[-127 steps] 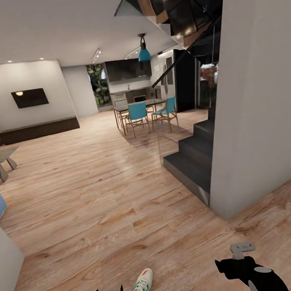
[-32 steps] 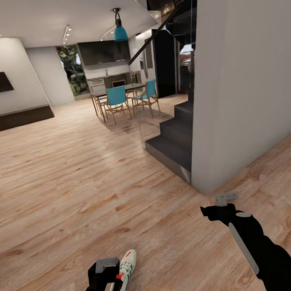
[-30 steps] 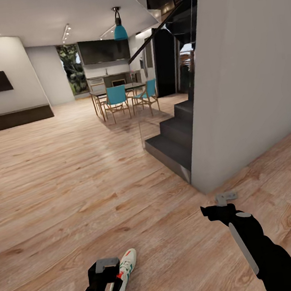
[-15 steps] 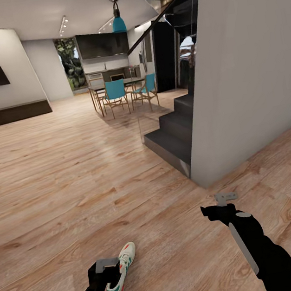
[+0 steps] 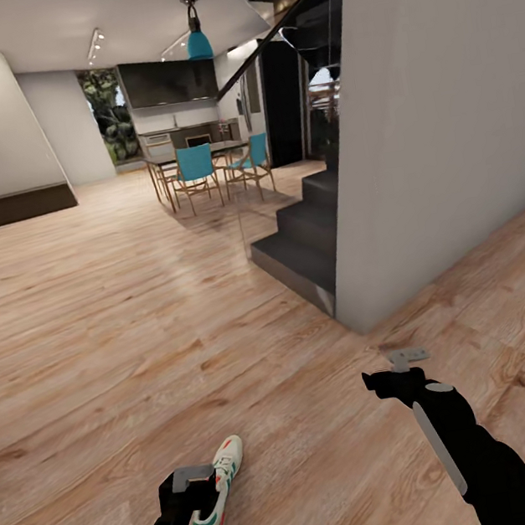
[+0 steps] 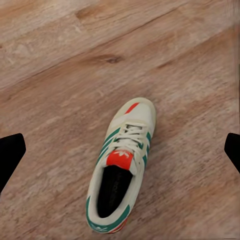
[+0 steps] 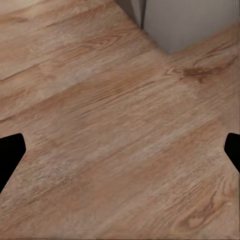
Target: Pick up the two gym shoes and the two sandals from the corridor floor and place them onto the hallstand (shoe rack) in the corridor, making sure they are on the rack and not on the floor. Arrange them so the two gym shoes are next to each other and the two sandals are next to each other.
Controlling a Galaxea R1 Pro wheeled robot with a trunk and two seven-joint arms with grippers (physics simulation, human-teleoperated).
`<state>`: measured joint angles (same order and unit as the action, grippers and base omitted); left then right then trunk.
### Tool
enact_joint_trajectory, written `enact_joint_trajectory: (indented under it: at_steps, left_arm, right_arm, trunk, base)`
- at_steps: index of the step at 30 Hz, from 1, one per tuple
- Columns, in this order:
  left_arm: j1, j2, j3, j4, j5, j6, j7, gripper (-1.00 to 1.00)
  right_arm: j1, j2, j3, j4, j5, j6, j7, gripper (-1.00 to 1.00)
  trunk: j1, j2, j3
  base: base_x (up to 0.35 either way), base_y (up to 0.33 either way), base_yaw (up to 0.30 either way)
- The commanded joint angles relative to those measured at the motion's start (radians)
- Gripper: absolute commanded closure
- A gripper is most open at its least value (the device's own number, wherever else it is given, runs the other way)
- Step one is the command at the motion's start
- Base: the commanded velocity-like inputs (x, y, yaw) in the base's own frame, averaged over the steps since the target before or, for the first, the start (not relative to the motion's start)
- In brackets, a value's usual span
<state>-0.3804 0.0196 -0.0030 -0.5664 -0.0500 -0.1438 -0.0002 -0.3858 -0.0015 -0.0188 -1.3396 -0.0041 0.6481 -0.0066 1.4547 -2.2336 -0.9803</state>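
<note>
Matte black arms [image 5: 462,451] with grey end fittings.

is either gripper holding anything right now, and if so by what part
Nothing is held. The left gripper hangs open above the gym shoe, which lies on the corridor floor. The right gripper is open over bare planks.

Bright even indoor light, soft shadows; wrist views slightly blurry; head view wide-angle, edges stretched.

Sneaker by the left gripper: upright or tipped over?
Upright. The sneaker sits sole-down on the floor; laces, tongue and open collar face up.
</note>
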Motion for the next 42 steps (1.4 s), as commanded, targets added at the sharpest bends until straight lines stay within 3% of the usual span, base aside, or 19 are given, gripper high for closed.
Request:
enact_joint_trajectory:
  at_steps: [1, 22, 42]
  left_arm:
    - [0.0, 0.0, 0.0, 0.0, -0.005, -0.003, 0.0, -1.0]
    - [0.0, -0.001, -0.003, 0.0, -0.006, -0.003, -0.001, -1.0]
    - [0.0, -0.002, -0.004, 0.0, -0.007, -0.005, -0.001, -1.0]
  right_arm:
    - [-0.001, 0.0, 0.0, -0.001, -0.001, 0.005, -0.001, -1.0]
    - [-0.001, 0.0, 0.0, -0.001, -0.001, 0.005, 0.0, -1.0]
    - [-0.001, 0.0, 0.0, -0.001, 0.0, 0.005, -0.001, -1.0]
  trunk:
    - [0.0, 0.0, -0.001]
    - [0.0, 0.0, -0.001]
    - [0.0, 0.0, -0.004]
  base:
    - [-0.125, 0.265, -0.284]
    - [-0.071, 0.254, -0.287]
    - [-0.002, 0.005, -0.017]
